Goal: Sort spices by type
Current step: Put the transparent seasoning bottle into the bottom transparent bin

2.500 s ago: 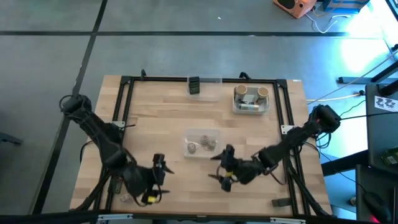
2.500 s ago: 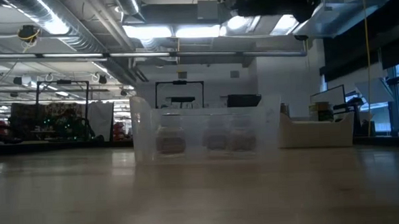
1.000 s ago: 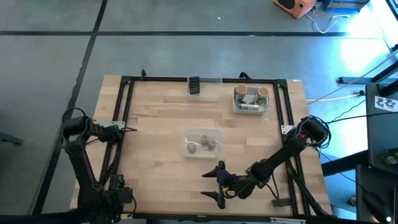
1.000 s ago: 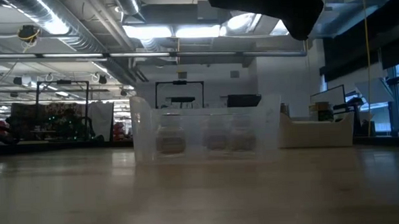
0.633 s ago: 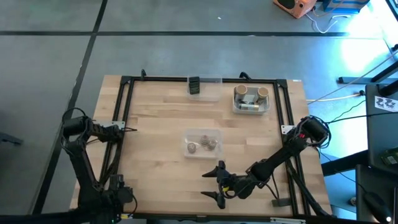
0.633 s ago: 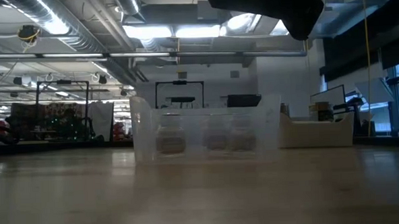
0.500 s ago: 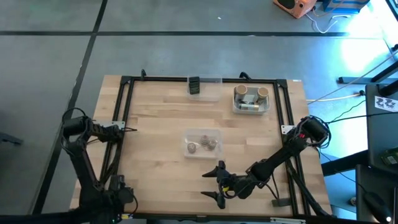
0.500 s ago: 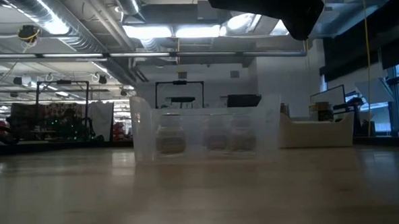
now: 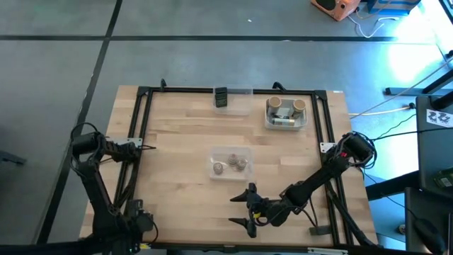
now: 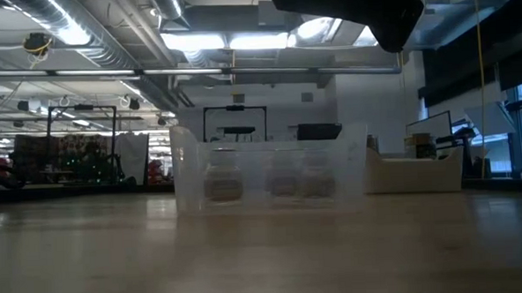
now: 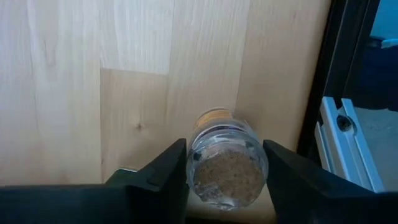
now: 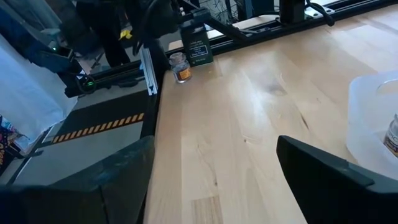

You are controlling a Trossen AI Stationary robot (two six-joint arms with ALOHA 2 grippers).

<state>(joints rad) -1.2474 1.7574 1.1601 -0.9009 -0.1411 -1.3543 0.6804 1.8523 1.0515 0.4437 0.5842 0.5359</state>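
At lower left of the desk, the left claw brackets 1 spice jar; whether it grips is unclear; right claw gapes wide.

No lettering, brand or number is legible to me in any view. In my right wrist view, the dark boxy spice container at the far edge of the counter carries a pale label, but its print is too small for me to make out. The small clear round jar just beside it has a band I cannot read. In my left wrist view, the clear round jar with tan contents shows no printing on its visible side. The black-and-yellow striped strip on the floor is a marking only, without words.
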